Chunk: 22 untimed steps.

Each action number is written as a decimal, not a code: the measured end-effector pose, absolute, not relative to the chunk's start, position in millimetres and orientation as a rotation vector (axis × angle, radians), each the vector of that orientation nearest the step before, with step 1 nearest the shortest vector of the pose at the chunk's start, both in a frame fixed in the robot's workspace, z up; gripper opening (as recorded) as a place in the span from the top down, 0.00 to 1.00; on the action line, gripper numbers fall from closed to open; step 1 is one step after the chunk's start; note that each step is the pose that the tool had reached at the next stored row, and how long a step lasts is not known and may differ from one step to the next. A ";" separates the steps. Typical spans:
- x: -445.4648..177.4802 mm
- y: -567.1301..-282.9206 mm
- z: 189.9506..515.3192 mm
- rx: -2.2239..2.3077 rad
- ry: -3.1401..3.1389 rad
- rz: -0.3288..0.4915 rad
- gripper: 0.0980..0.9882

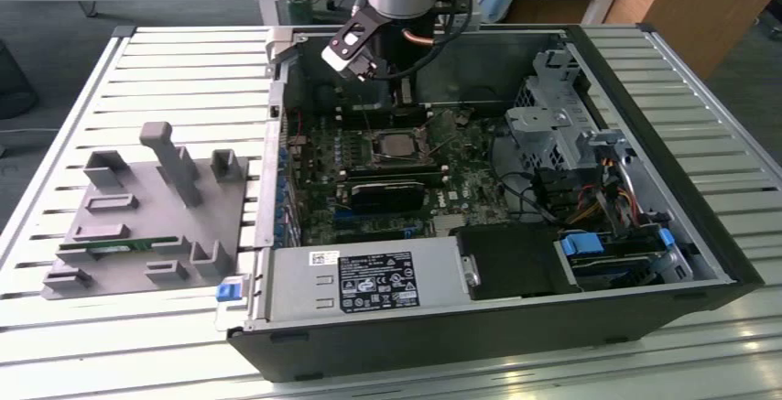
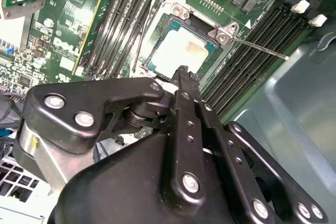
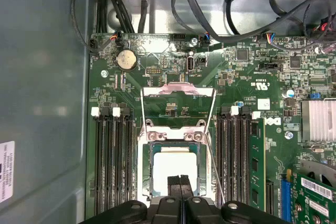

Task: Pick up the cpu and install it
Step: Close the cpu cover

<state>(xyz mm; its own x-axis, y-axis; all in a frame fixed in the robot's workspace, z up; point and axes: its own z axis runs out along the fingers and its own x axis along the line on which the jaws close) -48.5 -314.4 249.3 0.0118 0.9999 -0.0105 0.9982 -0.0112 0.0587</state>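
The cpu (image 3: 170, 169) (image 2: 178, 51) (image 1: 394, 145) lies flat in the motherboard's socket, its silver-grey top plate facing up. The socket's load plate (image 3: 178, 92) is flipped open and the thin retention lever (image 2: 257, 48) stands off to one side. My gripper (image 3: 180, 181) (image 2: 185, 73) (image 1: 400, 100) hovers just above the near edge of the cpu. Its two black fingers are pressed together with nothing between them. The fingers cover a small part of the chip's edge in both wrist views.
The open computer case (image 1: 684, 263) lies on a slatted white table (image 1: 183, 70). Memory slots (image 3: 113, 156) flank the socket, and a memory stick (image 3: 257, 166) sits in one. A grey plastic holder block (image 1: 146, 217) stands at the exterior view's left. Cables (image 3: 157, 3) run along the case wall.
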 end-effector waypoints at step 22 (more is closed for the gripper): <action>-46.0 -314.4 280.9 2.199 2.174 0.052 0.99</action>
